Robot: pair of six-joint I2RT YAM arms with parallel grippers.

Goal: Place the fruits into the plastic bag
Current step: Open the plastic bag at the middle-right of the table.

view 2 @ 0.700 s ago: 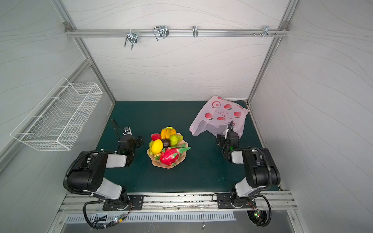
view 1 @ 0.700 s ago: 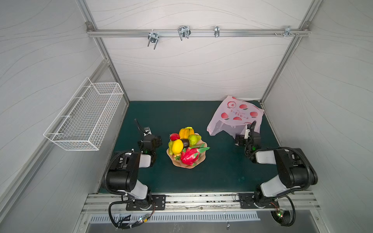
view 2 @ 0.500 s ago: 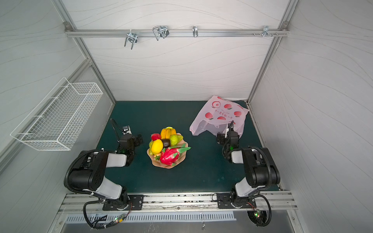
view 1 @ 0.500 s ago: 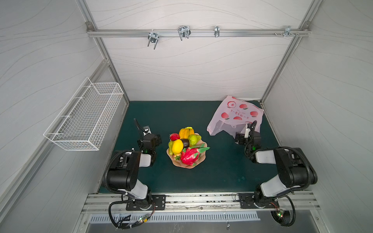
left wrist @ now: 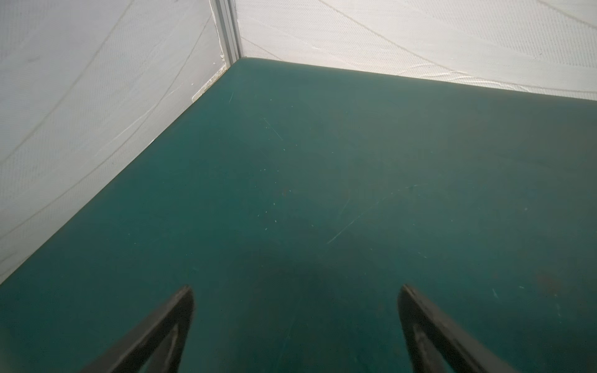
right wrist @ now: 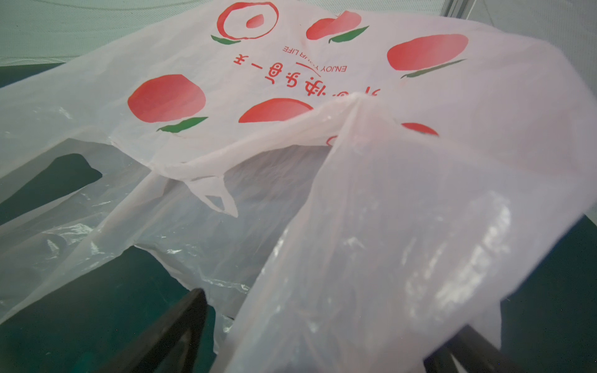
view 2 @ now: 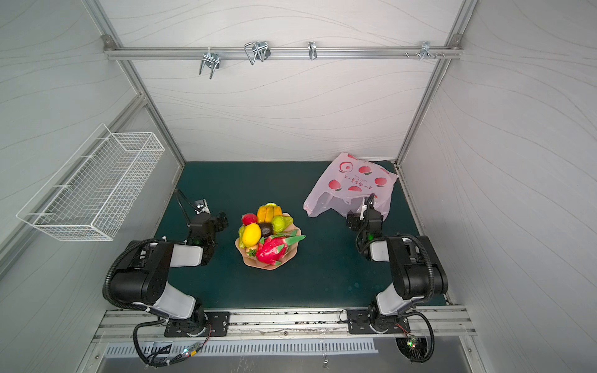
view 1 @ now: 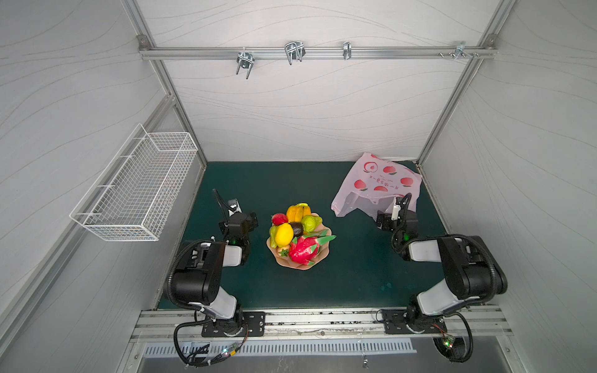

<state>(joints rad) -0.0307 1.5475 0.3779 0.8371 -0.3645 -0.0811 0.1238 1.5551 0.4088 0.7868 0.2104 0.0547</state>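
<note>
Fruits [view 1: 298, 237] piled on plate [view 1: 310, 265], mid-mat [left wrist: 323, 161]. None in bag [view 1: 378, 181] yet.
Bag lies flat, far right, handles toward the near side.
Left gripper [left wrist: 295, 290]: fingers spread wide, nothing between them, over bare mat just left of plate.
Right gripper [right wrist: 332, 310]: fingers spread wide at bag's near edge. One handle loop [right wrist: 387, 226] drapes between them, not pinched.

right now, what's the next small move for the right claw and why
Probably close the right claw on the handle loop of the plastic bag: its jaws stand open with that film draped between them, and the fruits all sit on the plate.
</note>
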